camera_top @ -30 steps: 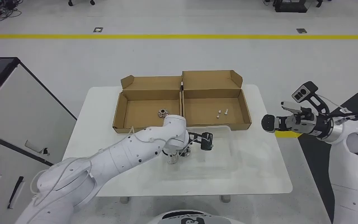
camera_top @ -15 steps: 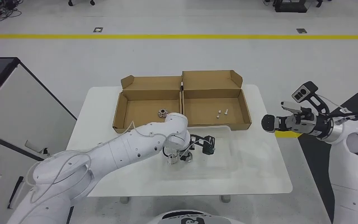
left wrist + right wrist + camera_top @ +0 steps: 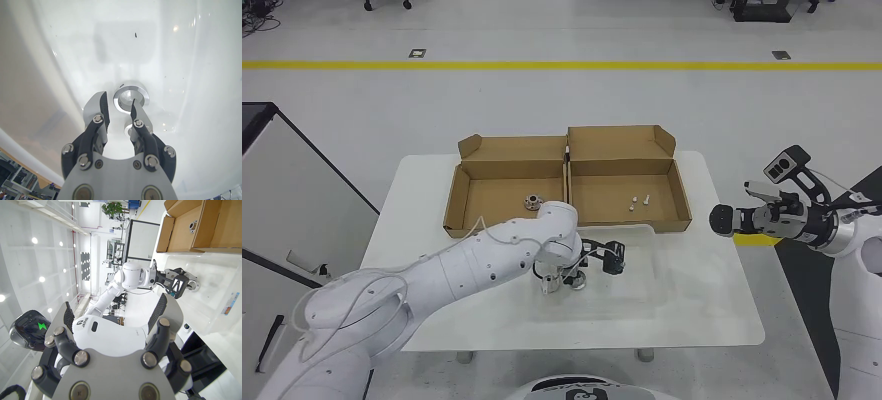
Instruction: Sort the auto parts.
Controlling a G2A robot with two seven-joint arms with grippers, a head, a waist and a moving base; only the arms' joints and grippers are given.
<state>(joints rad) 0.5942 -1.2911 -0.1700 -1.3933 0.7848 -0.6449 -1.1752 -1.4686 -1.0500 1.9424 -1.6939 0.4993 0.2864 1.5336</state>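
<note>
Metal ring (image 3: 132, 88) is the auto part being picked, and it lies on the floor of the clear tray.

The white desk (image 3: 712, 290) carries two open cardboard boxes side by side along its far edge. The left box (image 3: 453, 200) holds a flanged metal part (image 3: 532, 201), and the right box (image 3: 602, 205) holds three small white pieces (image 3: 639, 201). The clear tray (image 3: 642, 270) sits just near of the boxes, about mid-desk. The left arm (image 3: 492, 260) comes in from the near left and dips into the tray's left end.

The left gripper (image 3: 118, 100) is partly open and grips nothing. One fingertip sits inside the ring's hole and the other stands just outside its wall, with a sliver of gap showing. The right gripper (image 3: 115, 301) hangs wide open and empty, off the desk's right edge.

The step in hand looks like the grasp. The next move calls for pinching the ring's wall between the fingers, then lifting it clear of the tray's rim. It probably belongs in the left box, beside the similar metal part.

The ring is round, so it has no long axis across the desk. Its hole faces up toward the wrist, roughly upright, and a small hole shows in the side wall.
</note>
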